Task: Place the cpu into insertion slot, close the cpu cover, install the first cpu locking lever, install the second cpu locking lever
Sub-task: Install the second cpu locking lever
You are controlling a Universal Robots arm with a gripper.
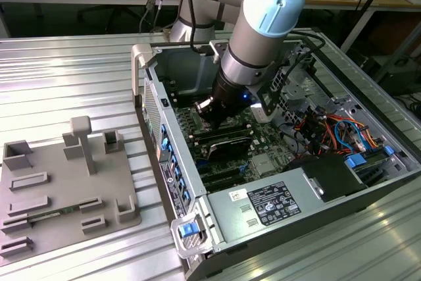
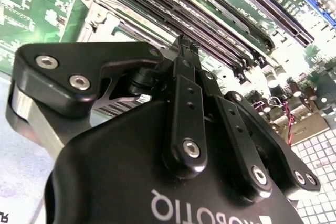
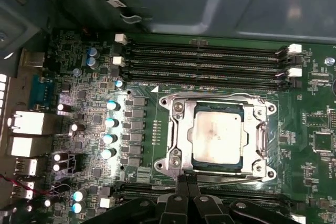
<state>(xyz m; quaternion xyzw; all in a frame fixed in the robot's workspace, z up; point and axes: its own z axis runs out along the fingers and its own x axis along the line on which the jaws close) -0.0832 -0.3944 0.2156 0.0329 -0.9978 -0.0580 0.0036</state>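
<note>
The cpu (image 3: 218, 136), a flat square chip with a dull silver top, lies in the insertion slot (image 3: 219, 166) on the green motherboard. The cpu cover (image 3: 178, 129), a silver frame with a central window, lies flat around it. My gripper (image 3: 187, 180) is shut with nothing between its black fingers. Its tips hang just off one edge of the socket, close over a thin silver bar (image 3: 231, 178) that runs along that edge. In the second wrist view the gripper (image 2: 185, 44) points down at the board beside the socket's metal frame (image 2: 102, 11). I cannot tell whether the levers are latched.
The open computer case (image 1: 150, 106) lies on a ribbed metal table, with the arm (image 1: 260, 37) reaching down into it. Long black memory slots (image 3: 205, 61) flank the socket. A power supply (image 1: 276, 203) and coloured cables (image 1: 335, 133) fill the exterior view's right. A grey fixture plate (image 1: 66, 189) sits left.
</note>
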